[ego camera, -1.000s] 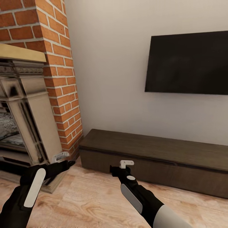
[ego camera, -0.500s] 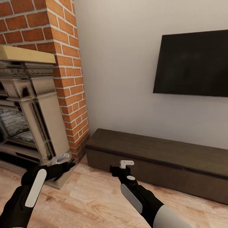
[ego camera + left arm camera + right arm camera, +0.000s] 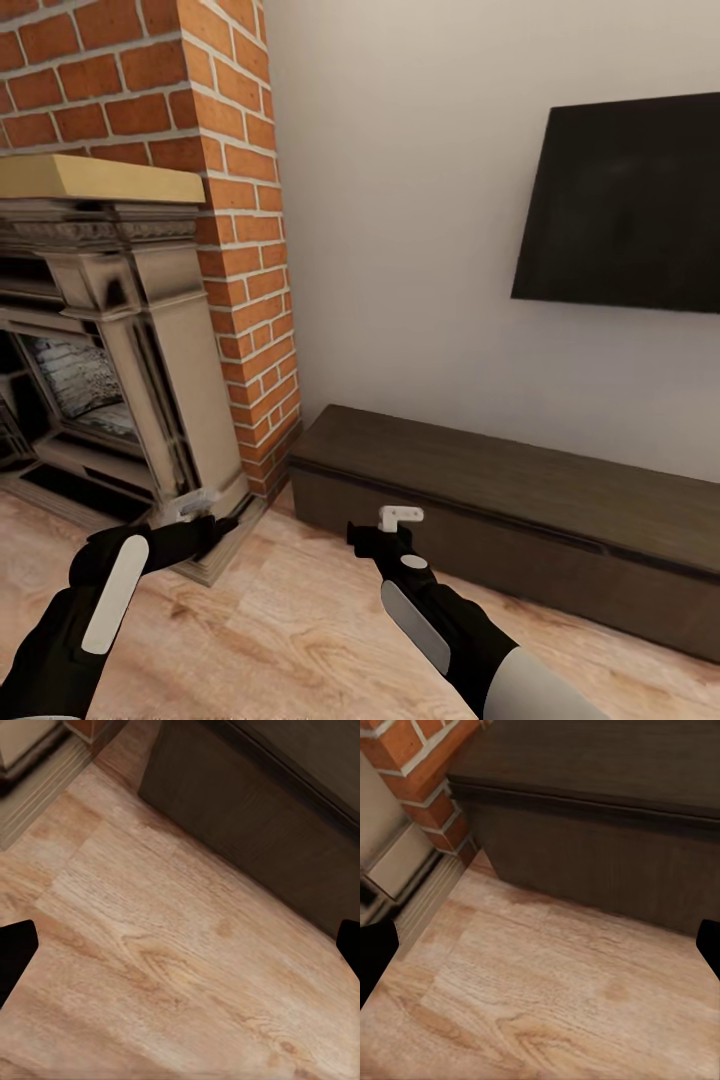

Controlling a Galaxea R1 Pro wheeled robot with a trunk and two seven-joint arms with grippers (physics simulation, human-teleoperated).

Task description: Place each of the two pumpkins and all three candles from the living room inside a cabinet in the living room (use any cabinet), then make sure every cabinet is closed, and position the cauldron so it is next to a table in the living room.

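Observation:
The long low dark brown cabinet [image 3: 520, 495] stands against the white wall, its flat fronts shut; it also appears in the left wrist view [image 3: 247, 817] and the right wrist view [image 3: 600, 832]. My left gripper [image 3: 195, 508] hangs open over the wooden floor near the fireplace's corner, with nothing between its fingers [image 3: 15, 952]. My right gripper [image 3: 400, 518] is open too and empty, held in front of the cabinet's left end, its fingertips [image 3: 709, 945] wide apart. The pumpkins, candles, cauldron and table are out of view.
A stone fireplace [image 3: 120, 340] with a brick chimney [image 3: 220, 200] stands at the left, its base step [image 3: 215, 560] jutting onto the wood floor [image 3: 290, 630]. A dark TV [image 3: 630, 210] hangs on the wall above the cabinet.
The whole picture has shifted right, so the camera has turned left: more of the fireplace shows. Both arms keep the same pose and both grippers stay open.

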